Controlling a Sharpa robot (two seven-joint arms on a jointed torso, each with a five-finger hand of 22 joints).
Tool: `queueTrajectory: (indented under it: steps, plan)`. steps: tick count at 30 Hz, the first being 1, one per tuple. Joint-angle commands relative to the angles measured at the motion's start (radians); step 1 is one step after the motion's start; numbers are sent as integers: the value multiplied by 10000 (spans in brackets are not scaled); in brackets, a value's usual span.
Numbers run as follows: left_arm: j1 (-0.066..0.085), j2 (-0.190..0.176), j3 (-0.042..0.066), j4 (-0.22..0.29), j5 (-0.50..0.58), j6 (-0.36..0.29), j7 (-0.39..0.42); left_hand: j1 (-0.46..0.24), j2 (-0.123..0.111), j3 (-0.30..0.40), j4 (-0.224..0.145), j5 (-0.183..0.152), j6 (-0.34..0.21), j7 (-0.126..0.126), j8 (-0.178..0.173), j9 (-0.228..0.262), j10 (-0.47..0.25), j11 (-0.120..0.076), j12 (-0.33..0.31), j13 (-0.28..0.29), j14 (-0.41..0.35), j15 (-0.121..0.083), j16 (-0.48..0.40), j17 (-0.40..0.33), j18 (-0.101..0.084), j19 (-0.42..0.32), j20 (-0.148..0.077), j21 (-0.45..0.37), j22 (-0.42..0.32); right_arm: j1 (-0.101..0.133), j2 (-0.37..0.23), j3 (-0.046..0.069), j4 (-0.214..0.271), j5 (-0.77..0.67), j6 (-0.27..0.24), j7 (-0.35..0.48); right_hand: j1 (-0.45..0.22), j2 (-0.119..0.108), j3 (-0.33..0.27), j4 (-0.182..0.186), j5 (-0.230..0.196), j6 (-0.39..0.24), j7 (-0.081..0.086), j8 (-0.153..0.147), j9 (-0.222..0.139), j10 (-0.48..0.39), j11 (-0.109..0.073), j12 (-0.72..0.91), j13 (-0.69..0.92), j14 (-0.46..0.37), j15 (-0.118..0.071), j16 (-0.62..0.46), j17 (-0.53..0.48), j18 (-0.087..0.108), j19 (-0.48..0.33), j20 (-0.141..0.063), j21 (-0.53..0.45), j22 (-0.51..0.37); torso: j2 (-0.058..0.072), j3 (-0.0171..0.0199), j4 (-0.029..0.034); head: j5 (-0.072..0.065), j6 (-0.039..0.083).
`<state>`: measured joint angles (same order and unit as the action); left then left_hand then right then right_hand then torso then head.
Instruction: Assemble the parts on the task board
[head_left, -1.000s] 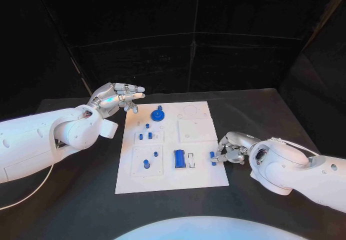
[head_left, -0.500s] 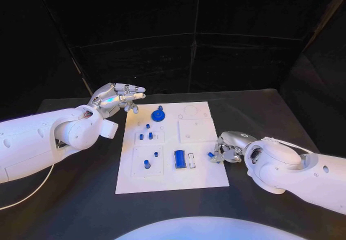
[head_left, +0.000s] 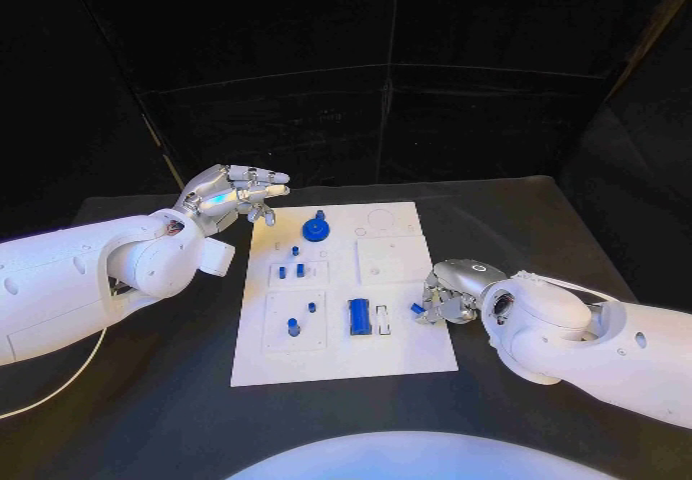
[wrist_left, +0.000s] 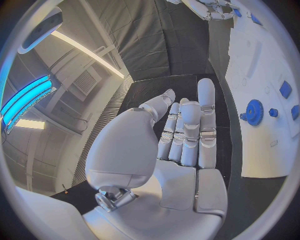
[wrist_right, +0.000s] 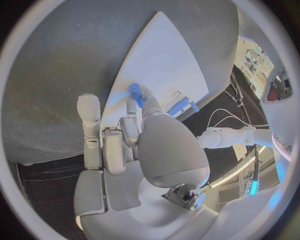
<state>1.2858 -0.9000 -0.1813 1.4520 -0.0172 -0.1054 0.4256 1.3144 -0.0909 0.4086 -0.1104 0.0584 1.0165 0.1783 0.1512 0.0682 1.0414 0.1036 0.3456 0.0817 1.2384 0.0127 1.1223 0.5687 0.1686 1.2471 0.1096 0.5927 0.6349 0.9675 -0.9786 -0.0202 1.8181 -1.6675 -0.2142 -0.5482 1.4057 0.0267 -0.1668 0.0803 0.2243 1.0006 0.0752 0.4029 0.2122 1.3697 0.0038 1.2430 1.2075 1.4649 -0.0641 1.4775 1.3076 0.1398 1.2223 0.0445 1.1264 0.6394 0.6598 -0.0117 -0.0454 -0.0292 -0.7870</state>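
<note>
The task board (head_left: 346, 355) lies flat in the middle of the black table (head_left: 159, 410). On it there are several blue parts: a blue gear (head_left: 317, 233) near the far edge, some small pegs (head_left: 290, 270) in the middle-left area, and a long blue block (head_left: 358, 317) that stands nearer to the robot. The right hand (head_left: 450, 298) is at the right edge of the board and pinches a small blue part (wrist_right: 135, 94) between its fingertips, well above the white surface. The left hand (head_left: 231, 197) hovers beside the far left corner of the board, its fingers apart and only lightly bent, and it holds nothing.
</note>
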Motion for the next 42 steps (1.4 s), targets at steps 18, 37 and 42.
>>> queueTrajectory:
  steps: [18,37,42]
  plan:
    - [17,-12,7,26,-11,95,59,-124,44,-91,39,50,-107,6,18,-3,-68,12,77,17,-58,34,-15,-25,125,42,13,-78,-22,-37,32,-40,223,5,-978,-230,-679,-439,2051,345,416,414,-34,-487,-227,194,-109,223,298,776,-76,217,1172,17,245,-57,361,736,-2,2,13,30,-15]
    - [17,-33,7,51,-11,100,83,-242,45,-179,123,43,-128,9,37,2,-103,21,128,26,-58,50,-1,-37,124,49,33,-105,-47,-38,303,-39,387,1567,-2811,321,-1341,-974,2054,979,1046,601,-56,-556,-144,394,-112,487,569,835,-77,375,1477,-42,408,-58,598,1158,-2,3,12,109,-37]
    - [17,-34,7,56,-11,102,80,-242,45,-179,123,43,-128,9,37,2,-103,21,128,26,-58,50,-1,-37,124,49,33,-105,-47,-38,418,-39,306,2091,-2321,172,-1272,-990,2098,961,1098,610,-66,-569,-130,393,-123,482,568,832,-87,369,1462,-39,404,-66,600,1150,3,-3,26,107,-65]
